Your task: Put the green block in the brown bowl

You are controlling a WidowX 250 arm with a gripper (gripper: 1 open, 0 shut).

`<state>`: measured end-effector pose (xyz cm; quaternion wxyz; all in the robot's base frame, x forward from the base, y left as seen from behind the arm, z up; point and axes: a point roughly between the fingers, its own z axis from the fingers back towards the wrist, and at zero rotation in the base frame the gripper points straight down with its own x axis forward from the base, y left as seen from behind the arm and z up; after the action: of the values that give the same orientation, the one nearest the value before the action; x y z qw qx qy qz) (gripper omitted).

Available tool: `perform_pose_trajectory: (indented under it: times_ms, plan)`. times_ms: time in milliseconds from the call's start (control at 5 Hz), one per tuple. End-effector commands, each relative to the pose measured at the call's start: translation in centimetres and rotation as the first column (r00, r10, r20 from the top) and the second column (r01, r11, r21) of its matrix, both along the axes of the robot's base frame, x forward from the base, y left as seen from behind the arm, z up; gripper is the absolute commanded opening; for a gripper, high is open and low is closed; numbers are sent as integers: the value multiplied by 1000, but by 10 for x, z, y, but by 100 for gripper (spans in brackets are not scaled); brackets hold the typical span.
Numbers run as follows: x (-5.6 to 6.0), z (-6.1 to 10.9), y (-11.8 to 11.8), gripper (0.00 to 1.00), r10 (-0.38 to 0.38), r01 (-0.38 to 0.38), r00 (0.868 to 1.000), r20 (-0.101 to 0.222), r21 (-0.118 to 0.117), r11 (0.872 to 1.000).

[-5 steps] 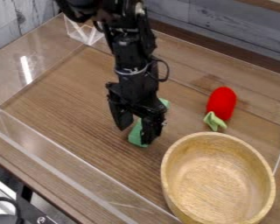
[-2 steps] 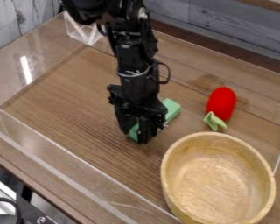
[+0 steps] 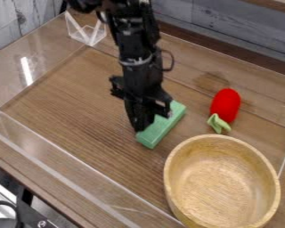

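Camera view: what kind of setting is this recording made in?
Probably a lab tabletop rig: a wood-grain table ringed by clear plastic walls, with a black robot arm's end effector over toy-like props.

Mint-green block (image 3: 160, 132); tan grained bowl (image 3: 223, 183); black hand (image 3: 145, 122).

arm (image 3: 124, 27) cut off at top edge, hand (image 3: 146, 121) hiding part of green block (image 3: 162, 129)

one view only: a fixed camera looks down at an angle from the table's (image 3: 61, 107) near side, close in, arm (image 3: 133, 44) entering from twelve o'clock.
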<state>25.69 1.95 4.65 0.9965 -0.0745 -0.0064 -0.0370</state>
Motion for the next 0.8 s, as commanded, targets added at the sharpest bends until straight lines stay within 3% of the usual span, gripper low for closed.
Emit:
perform_pose_trajectory:
  times_ms: [0,200,400,600]
  plan:
    - [21,45,15,0,65,-64,991,120,-14,998]
    - [35,73,30,0,106,-102,980,166,-33,994]
    - [31,56,20,100,73,-70,985,158,-25,997]
    - [25,46,8,100,36,-33,990,135,-27,999]
